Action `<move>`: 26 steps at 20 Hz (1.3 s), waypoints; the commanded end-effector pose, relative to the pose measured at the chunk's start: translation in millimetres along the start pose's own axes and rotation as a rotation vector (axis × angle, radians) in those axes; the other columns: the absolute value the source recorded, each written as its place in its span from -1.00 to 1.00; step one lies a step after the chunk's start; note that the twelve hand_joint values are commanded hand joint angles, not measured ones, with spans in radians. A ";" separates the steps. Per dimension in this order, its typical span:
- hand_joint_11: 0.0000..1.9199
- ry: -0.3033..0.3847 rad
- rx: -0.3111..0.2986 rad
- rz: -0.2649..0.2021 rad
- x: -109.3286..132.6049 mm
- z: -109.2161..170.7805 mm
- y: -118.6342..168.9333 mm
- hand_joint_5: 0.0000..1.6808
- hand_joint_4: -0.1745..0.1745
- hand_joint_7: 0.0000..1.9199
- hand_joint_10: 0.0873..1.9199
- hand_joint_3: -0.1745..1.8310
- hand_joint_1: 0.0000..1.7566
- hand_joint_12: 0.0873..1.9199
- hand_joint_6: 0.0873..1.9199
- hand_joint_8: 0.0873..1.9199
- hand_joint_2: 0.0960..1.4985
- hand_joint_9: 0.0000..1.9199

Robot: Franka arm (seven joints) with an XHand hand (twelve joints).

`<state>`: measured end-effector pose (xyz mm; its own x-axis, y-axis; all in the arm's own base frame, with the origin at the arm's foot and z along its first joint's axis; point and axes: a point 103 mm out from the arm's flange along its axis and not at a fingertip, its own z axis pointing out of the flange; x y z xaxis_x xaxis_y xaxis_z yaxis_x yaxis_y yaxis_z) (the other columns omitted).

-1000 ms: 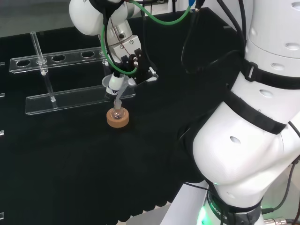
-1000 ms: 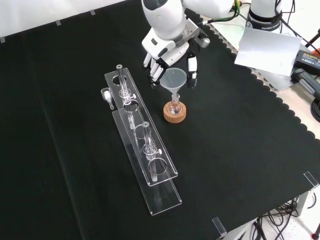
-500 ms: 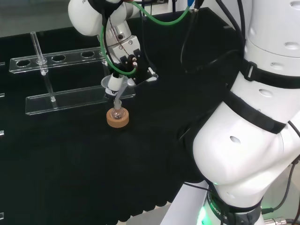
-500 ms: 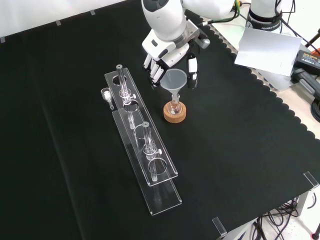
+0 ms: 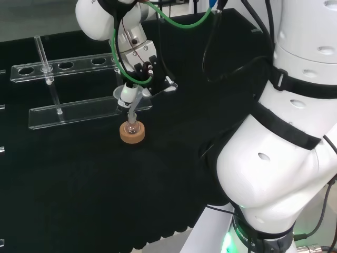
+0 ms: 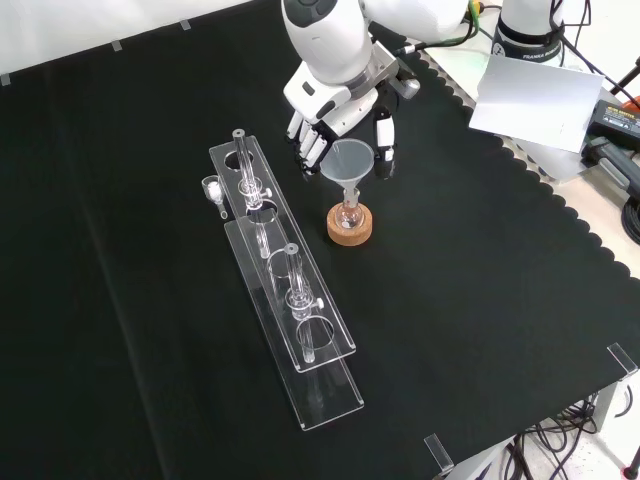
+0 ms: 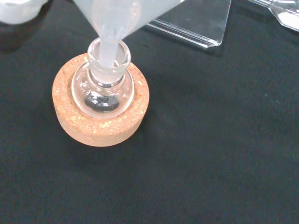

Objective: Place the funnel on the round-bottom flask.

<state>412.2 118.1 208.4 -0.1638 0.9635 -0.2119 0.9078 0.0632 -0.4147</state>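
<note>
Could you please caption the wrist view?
Funnel stem inside the neck of a round-bottom flask seated on a cork ring.

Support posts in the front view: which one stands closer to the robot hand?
The upper support post, at the rack's end beside the robot hand; the other stands lower, mid-rack.

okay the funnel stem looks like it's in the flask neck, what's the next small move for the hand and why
Probably let go and lift away. In the wrist view the funnel stem already sits inside the flask neck, and the flask rests in its cork ring. In the front view the hand is still close behind the funnel cone, so straightening the fingers first should avoid tipping it.
</note>
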 end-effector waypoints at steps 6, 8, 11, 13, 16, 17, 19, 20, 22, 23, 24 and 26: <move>-0.43 0.007 0.012 -0.001 0.0 1.9 1.9 -0.35 -0.22 -0.55 -0.48 -0.19 -0.06 0.32 -0.22 -0.27 -0.15 -0.25; -0.43 0.010 0.012 -0.002 0.1 2.0 2.2 -0.38 -0.23 -0.57 -0.48 -0.19 -0.06 0.32 -0.23 -0.27 -0.16 -0.27; -0.44 0.004 0.016 0.000 0.3 2.1 2.7 -0.42 -0.25 -0.60 -0.48 -0.19 -0.07 0.32 -0.25 -0.28 -0.16 -0.29; -0.45 0.005 0.018 -0.001 0.7 2.0 3.1 -0.43 -0.26 -0.61 -0.46 -0.19 -0.07 0.33 -0.28 -0.27 -0.16 -0.30; -0.46 0.010 0.019 -0.005 1.2 1.9 3.5 -0.44 -0.26 -0.62 -0.45 -0.19 -0.08 0.33 -0.29 -0.27 -0.17 -0.31; -0.46 0.011 0.019 -0.007 1.4 2.0 3.6 -0.44 -0.27 -0.62 -0.45 -0.19 -0.08 0.33 -0.30 -0.27 -0.17 -0.32; -0.46 0.006 0.021 -0.010 3.4 2.6 3.8 -0.45 -0.27 -0.62 -0.45 -0.19 -0.08 0.33 -0.30 -0.27 -0.17 -0.32; -0.46 0.004 0.023 -0.011 6.2 3.6 4.1 -0.45 -0.27 -0.62 -0.44 -0.19 -0.09 0.33 -0.31 -0.27 -0.17 -0.32; -0.46 0.000 0.024 -0.016 12.6 5.4 4.1 -0.45 -0.27 -0.62 -0.44 -0.19 -0.09 0.33 -0.32 -0.27 -0.18 -0.33; -0.47 0.002 0.025 -0.018 14.8 6.0 3.8 -0.45 -0.27 -0.62 -0.44 -0.19 -0.09 0.33 -0.33 -0.27 -0.18 -0.33; -0.47 0.004 0.024 -0.022 16.8 6.2 3.3 -0.45 -0.27 -0.63 -0.43 -0.19 -0.09 0.33 -0.33 -0.27 -0.18 -0.33; -0.47 0.005 0.020 -0.027 19.8 5.5 2.3 -0.45 -0.27 -0.63 -0.43 -0.19 -0.10 0.33 -0.34 -0.27 -0.18 -0.33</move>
<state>410.8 131.7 198.9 -0.1825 0.9626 -0.2004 0.8946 0.0781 -0.4399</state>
